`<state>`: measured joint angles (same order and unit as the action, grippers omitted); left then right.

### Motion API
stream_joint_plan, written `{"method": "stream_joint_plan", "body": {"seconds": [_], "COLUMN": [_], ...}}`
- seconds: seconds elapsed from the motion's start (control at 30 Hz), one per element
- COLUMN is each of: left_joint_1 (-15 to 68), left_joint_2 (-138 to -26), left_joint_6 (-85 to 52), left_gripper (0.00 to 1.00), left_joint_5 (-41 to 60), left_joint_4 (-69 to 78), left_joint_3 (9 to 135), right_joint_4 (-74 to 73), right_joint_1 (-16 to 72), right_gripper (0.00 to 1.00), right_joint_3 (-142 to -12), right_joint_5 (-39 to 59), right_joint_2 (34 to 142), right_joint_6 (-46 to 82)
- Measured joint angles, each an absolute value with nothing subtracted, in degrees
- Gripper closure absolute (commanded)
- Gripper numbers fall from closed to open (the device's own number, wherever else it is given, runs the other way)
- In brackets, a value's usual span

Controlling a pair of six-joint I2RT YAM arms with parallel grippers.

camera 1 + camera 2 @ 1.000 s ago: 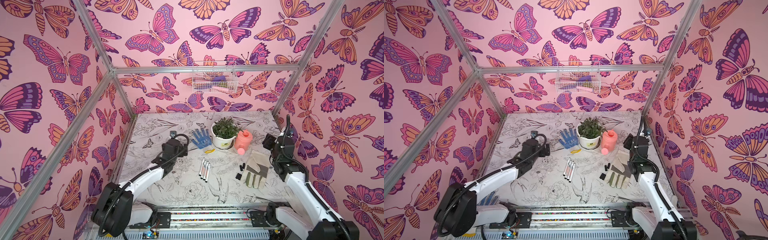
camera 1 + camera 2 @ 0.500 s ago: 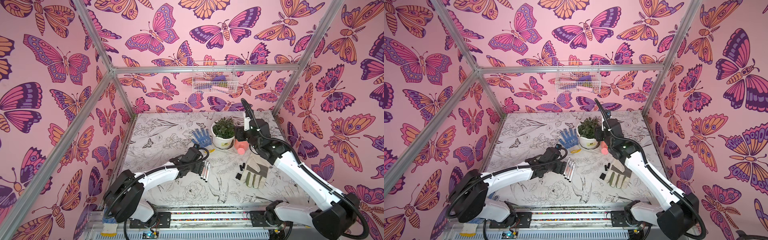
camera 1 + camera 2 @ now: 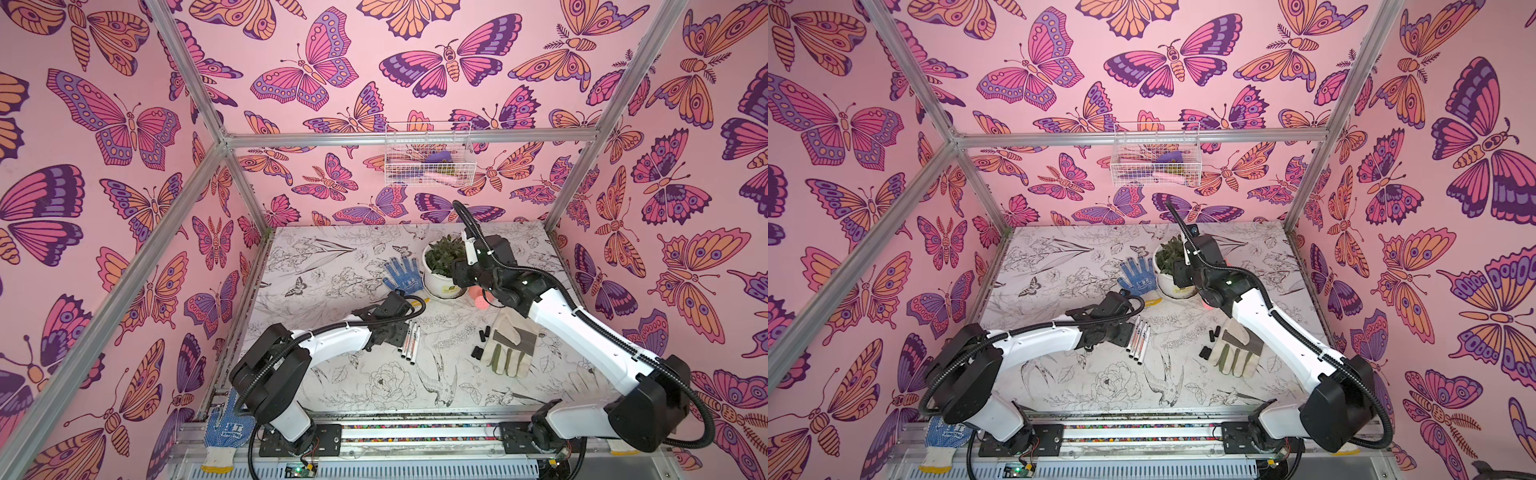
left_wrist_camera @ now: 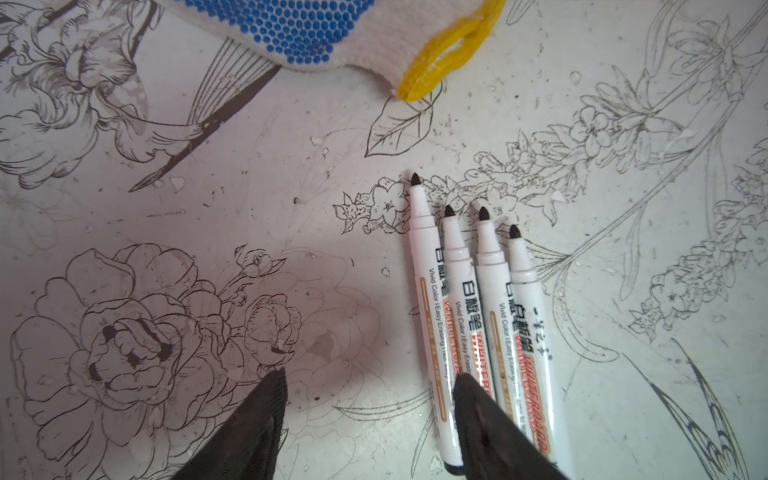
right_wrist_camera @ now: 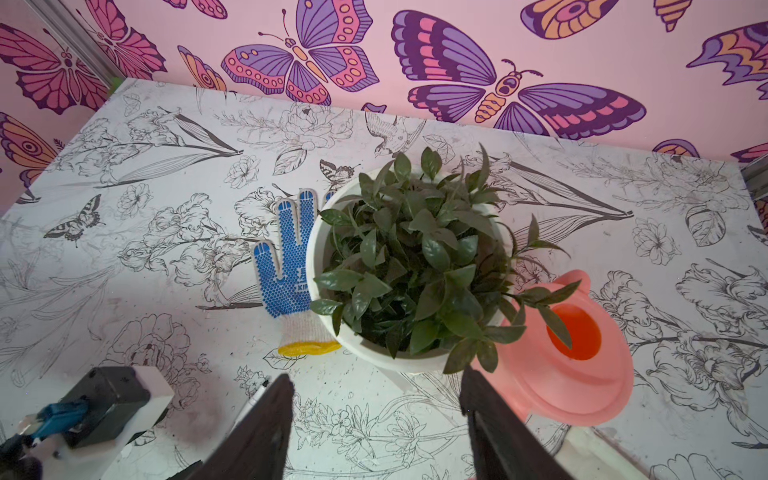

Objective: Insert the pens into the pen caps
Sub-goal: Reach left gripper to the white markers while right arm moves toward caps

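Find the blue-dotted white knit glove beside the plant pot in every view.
Both top views: the blue-dotted white knit glove lies mid-table, just left of the white plant pot.
Left wrist: the glove, partly cropped, lies beyond the tips of the four white marker pens.
Right wrist: glove beside pot, fingers toward the back wall.
Shared landmark: the pot, absent only from left wrist.

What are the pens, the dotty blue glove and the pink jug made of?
The pens look like smooth, shiny plastic with printed letters and dark felt-like tips. The glove looks like knitted cloth with rubbery blue dots and a yellow stitched cuff. The pink jug seems moulded plastic, smooth with a soft shine.
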<state>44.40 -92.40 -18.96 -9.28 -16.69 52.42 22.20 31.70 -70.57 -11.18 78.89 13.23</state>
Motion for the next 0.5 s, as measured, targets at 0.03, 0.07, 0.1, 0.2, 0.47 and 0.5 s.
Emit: {"method": "stream_joint_plan", "body": {"seconds": [0.03,0.07,0.1,0.2,0.47,0.5], "left_joint_1": [44.40,44.40,44.45,44.69,44.71,44.71], "left_joint_2": [-92.79,-93.27,-93.84,-95.13,-96.82,-97.14], "left_joint_6": [-18.94,-18.94,-18.92,-18.90,-18.87,-18.79], "left_gripper": [0.33,0.32,0.32,0.34,0.41,0.41], "left_joint_5": [-9.04,-8.84,-8.54,-8.03,-8.12,-8.12], "left_joint_4": [-16.80,-16.80,-16.84,-16.93,-17.67,-17.85], "left_joint_3": [52.60,52.80,53.04,53.58,54.54,54.57], "right_joint_4": [22.26,22.31,22.35,22.50,23.44,23.44], "right_joint_1": [31.70,31.70,31.70,31.70,31.70,31.70], "right_gripper": [0.34,0.34,0.35,0.34,0.34,0.34], "right_joint_3": [-70.61,-70.63,-70.65,-70.67,-70.67,-70.67], "right_joint_5": [-11.09,-11.07,-11.07,-11.09,-11.60,-11.75], "right_joint_2": [78.91,78.91,78.94,79.00,79.07,79.07], "right_joint_6": [13.26,13.28,13.28,13.28,13.23,13.21]}}
